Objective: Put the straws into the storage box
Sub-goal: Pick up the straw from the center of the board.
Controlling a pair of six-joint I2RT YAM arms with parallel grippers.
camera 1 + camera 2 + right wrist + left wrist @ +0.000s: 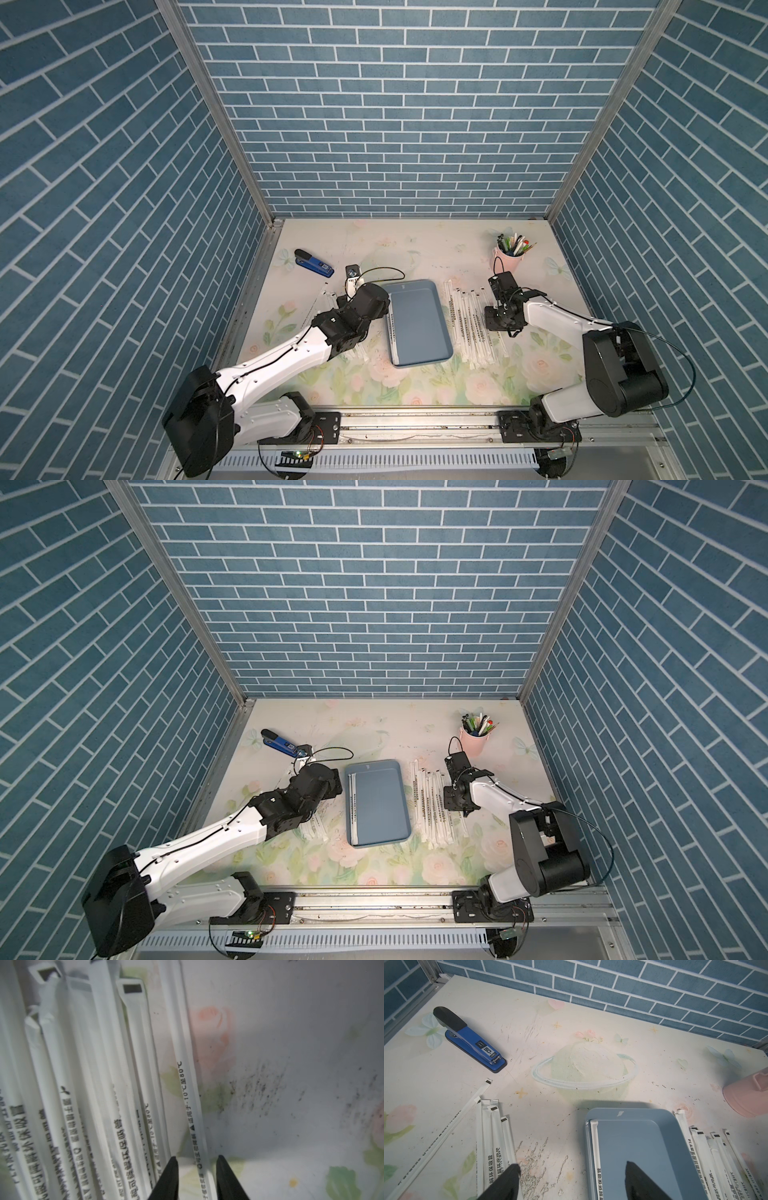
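1. The left pincer [572, 1164] is released and empty, its fingers spread across the long rim of the storage box [623, 1110]. A straw [595, 1147] lies inside directly beneath, lengthwise so it fits.
2. The right pincer [196, 1158] stands parted, unclamped, astride the outermost straw [192, 1122], which is isolated and hence pickable singly.
3. Other straws [469, 328] lie on the counter [550, 1028] beside each pincer.

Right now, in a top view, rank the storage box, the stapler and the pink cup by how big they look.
1. storage box, clearly largest.
2. stapler and pink cup: too alike to rank; stapler longer, cup wider.
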